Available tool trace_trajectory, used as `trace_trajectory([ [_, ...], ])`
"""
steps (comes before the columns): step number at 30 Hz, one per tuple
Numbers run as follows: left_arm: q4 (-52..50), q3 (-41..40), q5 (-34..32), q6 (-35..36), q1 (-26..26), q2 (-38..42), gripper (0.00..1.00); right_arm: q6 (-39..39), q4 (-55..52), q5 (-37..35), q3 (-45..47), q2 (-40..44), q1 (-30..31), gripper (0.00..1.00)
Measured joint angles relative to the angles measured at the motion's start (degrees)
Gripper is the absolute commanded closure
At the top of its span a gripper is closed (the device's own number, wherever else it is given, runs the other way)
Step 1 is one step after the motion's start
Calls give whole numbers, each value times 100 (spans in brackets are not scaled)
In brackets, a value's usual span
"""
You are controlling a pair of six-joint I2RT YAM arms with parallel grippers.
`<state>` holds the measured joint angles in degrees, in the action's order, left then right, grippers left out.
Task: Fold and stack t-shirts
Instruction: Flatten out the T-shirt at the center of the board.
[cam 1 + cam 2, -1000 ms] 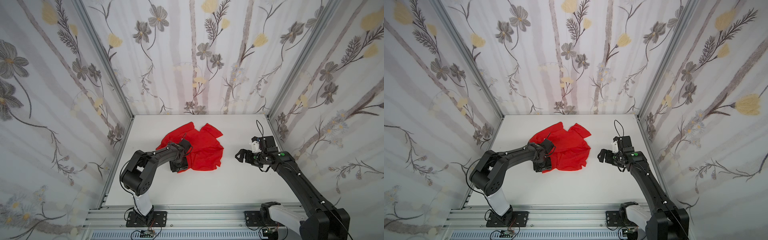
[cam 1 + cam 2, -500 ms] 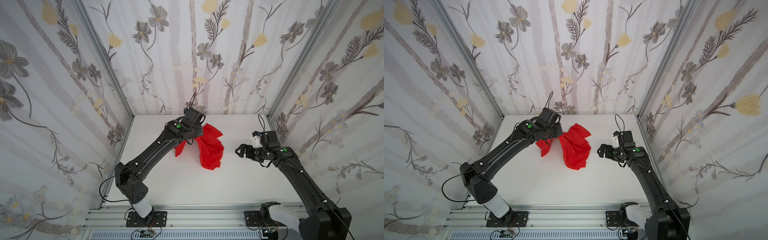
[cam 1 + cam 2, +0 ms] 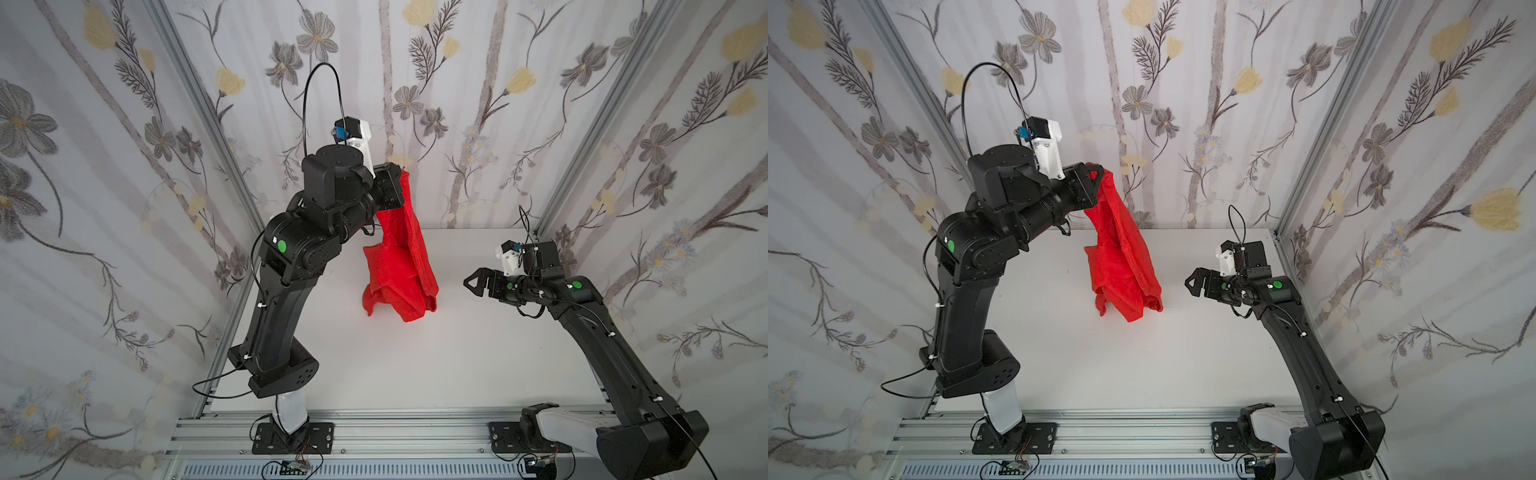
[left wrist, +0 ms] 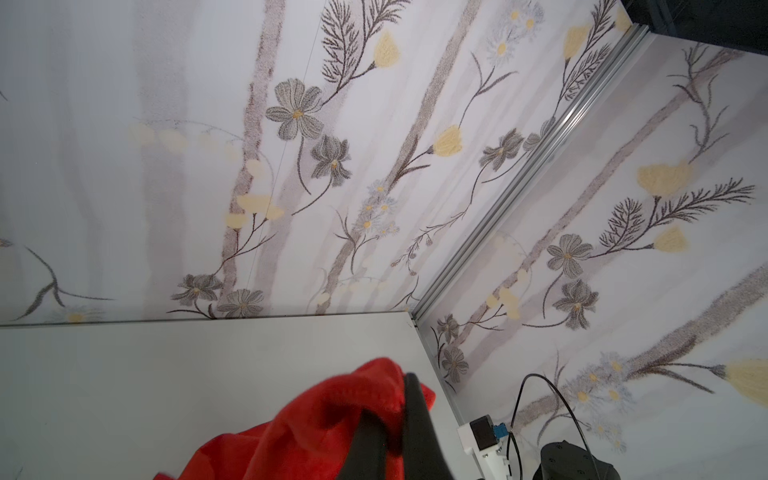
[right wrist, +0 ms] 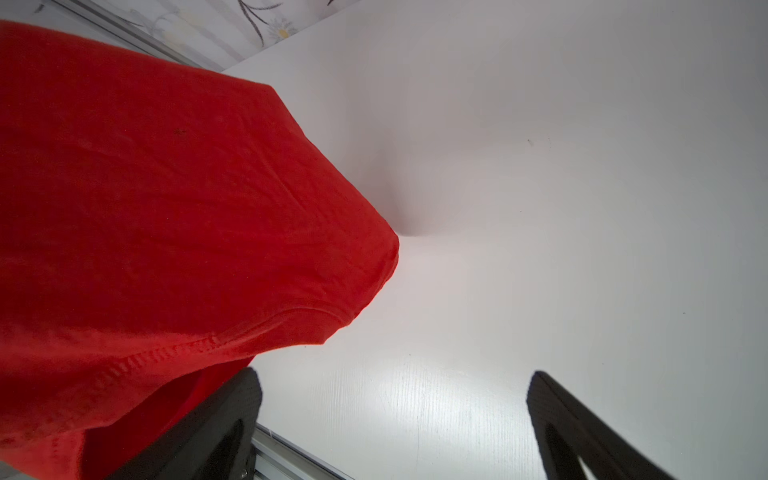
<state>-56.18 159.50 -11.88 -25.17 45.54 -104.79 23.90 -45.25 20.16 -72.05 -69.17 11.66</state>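
L fingers (image 4: 412, 419) clamped on shirt (image 3: 399, 270), which hangs below them; R fingers (image 5: 220, 415) apart, just beside it. Likely light, limp: take low hem corner.

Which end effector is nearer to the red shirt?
Left. The left end effector is shut on the top of the red shirt, holding it up so it hangs. The right end effector is open, beside the shirt's lower part, with a gap between them.

The left arm (image 3: 286, 307) and right arm (image 3: 615, 357) are black, with green dots (image 3: 282, 246), white bases (image 3: 289, 415), white camera mounts (image 3: 362, 140).
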Motion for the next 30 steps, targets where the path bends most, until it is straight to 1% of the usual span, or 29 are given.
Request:
trace_trajectory([
  [3,4,-444,-20,103,46,61,100,-105,0,138,-52,24,96,0],
  [5,-92,-437,-52,116,35,-105,100,-203,-4,267,-55,103,149,0],
  [9,-505,175,13,107,26,-852,100,-562,33,603,-63,391,481,0],
  [11,-667,275,55,7,7,-1150,100,-769,94,699,-52,549,693,0],
  [14,-861,219,273,-249,-111,-1451,100,-1121,334,688,107,955,826,0],
  [18,-940,179,833,-437,-175,-1652,100,-1700,839,538,455,1438,920,0],
  [20,-942,138,1182,-485,-164,-1674,100,-1921,1067,535,439,1403,944,0],
  [26,-964,-83,2006,-555,-166,-1727,100,-2267,1475,527,-166,730,1207,5],
  [30,-960,-127,2498,-634,-120,-1727,100,-2457,1749,162,-483,308,1405,12],
])
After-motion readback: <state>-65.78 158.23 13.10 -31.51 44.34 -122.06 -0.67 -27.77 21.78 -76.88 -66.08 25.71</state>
